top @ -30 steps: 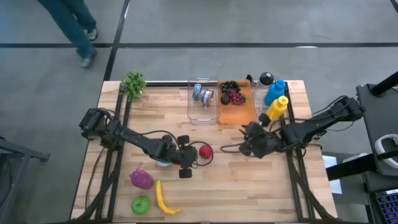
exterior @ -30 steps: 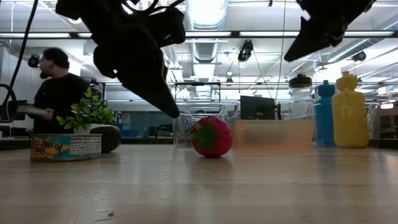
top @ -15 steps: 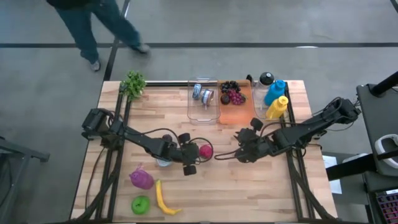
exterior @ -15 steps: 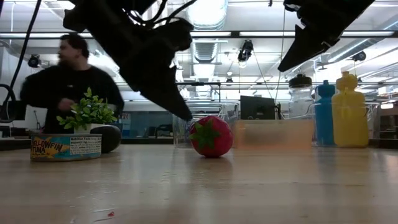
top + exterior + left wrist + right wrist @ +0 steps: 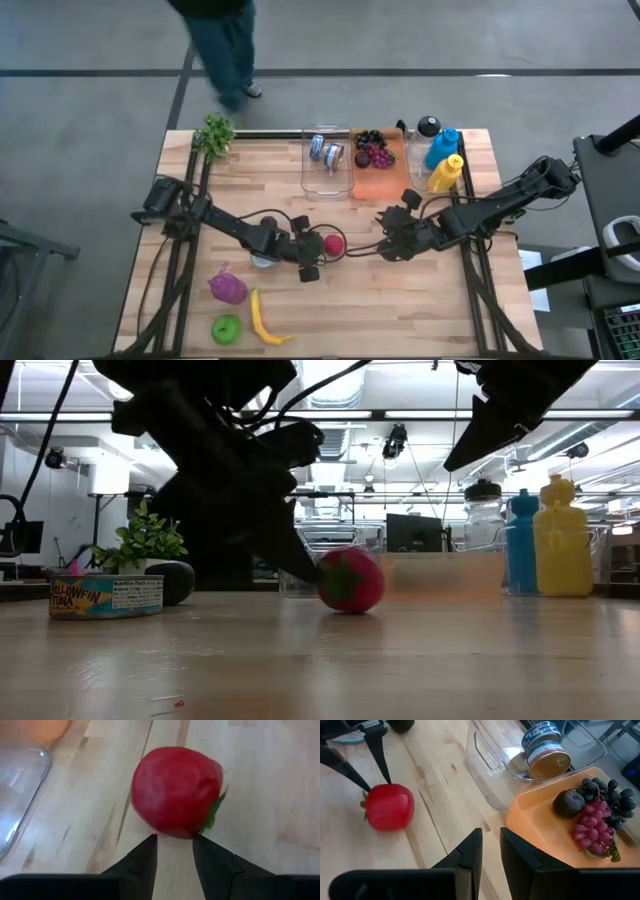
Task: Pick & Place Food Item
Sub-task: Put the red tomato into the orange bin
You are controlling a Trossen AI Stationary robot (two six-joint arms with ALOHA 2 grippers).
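Lab floor with a person [image 5: 225, 40] walking past at upper left of the high view; wooden table [image 5: 400, 310] fills the centre. Top middle: clear bin [image 5: 327, 160] holding cans, orange tray [image 5: 378, 170] with grapes just right of it, bottles [image 5: 442, 158] further right. Lower left: purple, green and yellow toy food, untouched. Left gripper [image 5: 308, 250] is at frame centre, tips right up against the red strawberry [image 5: 333, 243], which sits on the wood mid-table. In the left wrist view the fingers stand a narrow gap apart with both tips at the berry's near edge, not around it, so no grasp; jaws look too narrow to straddle it. Right gripper [image 5: 392, 245] hovers just right of the strawberry, above the table, fingers nearly together with a thin slit, holding nothing. Progress: approach only. Pick not made, place not started; destination presumably tray or bin, can't tell which.
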